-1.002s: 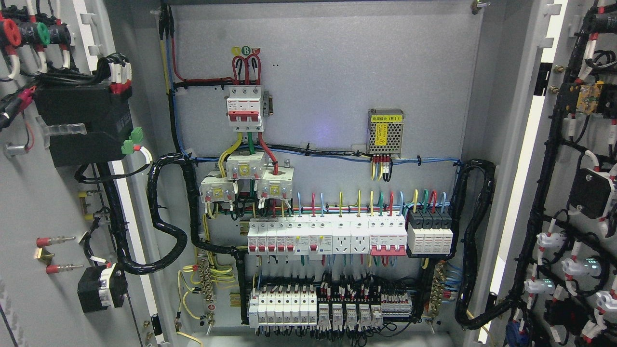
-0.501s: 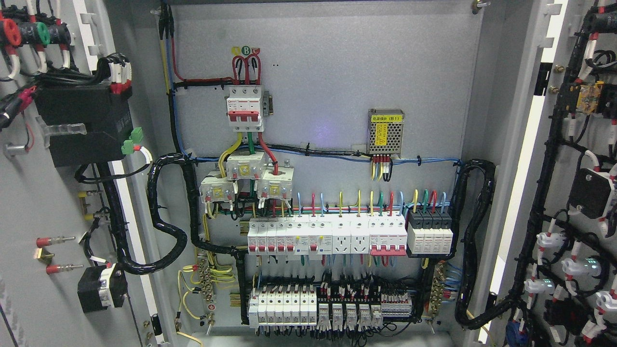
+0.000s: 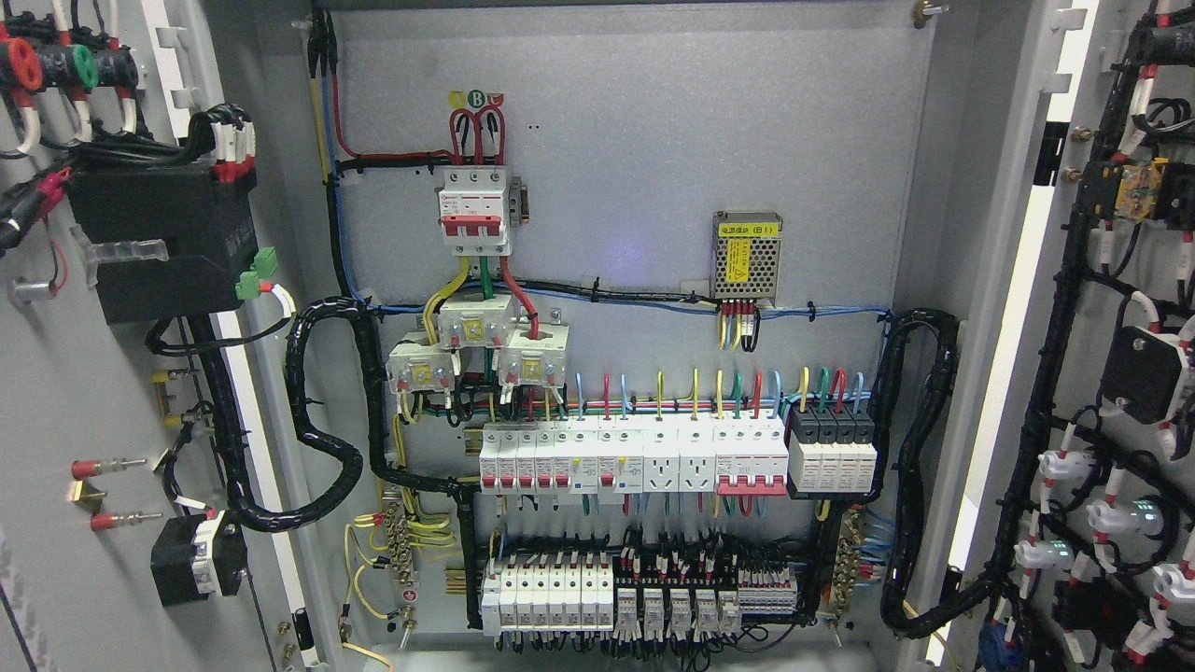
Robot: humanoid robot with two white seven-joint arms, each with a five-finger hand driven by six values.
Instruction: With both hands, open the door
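Hands of my robot do not show from my seat, neither left nor right, so I cannot tell if their fingers are open or curled. What I see is a grey metal box with two doors, and both doors are swung wide open. The left grey metal door [image 3: 65, 392] stands at the left edge with its inside facing me; it carries a black box [image 3: 159, 238], a red round button back [image 3: 19, 61] and a green one [image 3: 82, 63]. The right grey metal door [image 3: 1083, 373] stands at the right edge, and thick black wire bundles [image 3: 1055, 355] run down it past small white lamp backs [image 3: 1064, 465]. Between the two doors is the grey back plate [image 3: 653, 140]. On it I count one white switch with a red bar [image 3: 474, 210] near the top, three white square blocks [image 3: 478, 347] just below it, one small silver mesh box with a yellow label [image 3: 747, 254] to the right, and two long rows of white switches [image 3: 635, 457] lower down. Coloured wires, red, yellow, green and blue, loop above the upper row.
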